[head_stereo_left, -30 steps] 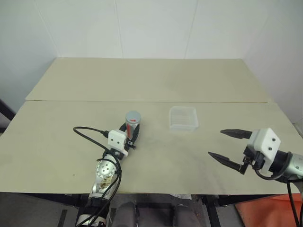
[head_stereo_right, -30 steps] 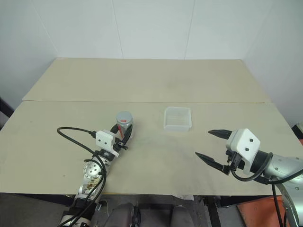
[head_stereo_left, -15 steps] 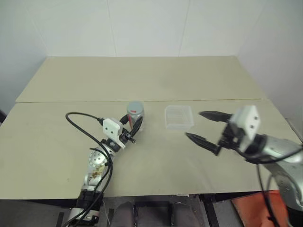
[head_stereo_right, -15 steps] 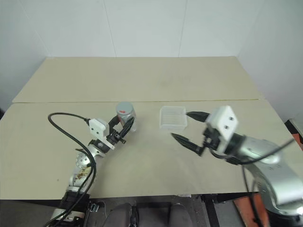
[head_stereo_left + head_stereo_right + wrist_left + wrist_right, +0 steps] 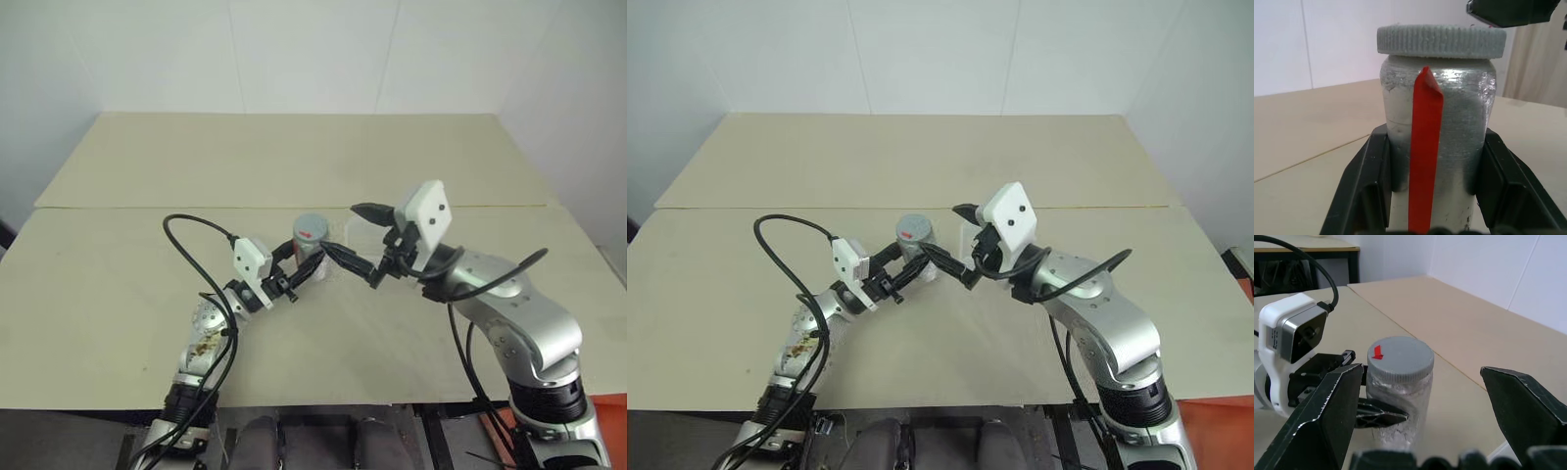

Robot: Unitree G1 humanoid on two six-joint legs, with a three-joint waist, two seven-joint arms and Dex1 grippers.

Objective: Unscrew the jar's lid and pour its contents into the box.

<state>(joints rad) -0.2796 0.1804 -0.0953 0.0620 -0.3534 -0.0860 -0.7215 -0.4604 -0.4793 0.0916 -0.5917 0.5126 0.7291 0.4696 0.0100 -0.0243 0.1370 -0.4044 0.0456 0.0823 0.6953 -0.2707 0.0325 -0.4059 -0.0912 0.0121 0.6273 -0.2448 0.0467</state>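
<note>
- White walls back a pale beige counter (image 5: 147,294), made of two boards meeting at a seam that runs across its middle.
- Near the counter's middle, just on the near side of that seam, the left claw (image 5: 306,272) is clamped on the small cylindrical jar with a silvery-clear body and a red vertical mark (image 5: 1437,142). Its black fingers (image 5: 1364,181) press the jar's two sides, low on the body, and hold it upright.
- The round, ribbed grey-blue lid (image 5: 1400,358) sits on the jar with a small red arrow on top, so, by my reading, unscrewing has not begun.
- The right claw (image 5: 359,243) stands wide and empty, level with the lid. One finger lies close beside the jar and the other past it on the far side. I see no contact with the lid.
- The shallow square box of clear plastic (image 5: 361,227) lies just beside the jar, toward the counter's right edge, largely hidden behind the right claw. Whether anything is in it I cannot tell.
- Done so far: the jar is gripped and presented. Left: closing on the lid, twisting it off, then tipping the jar over the box.
</note>
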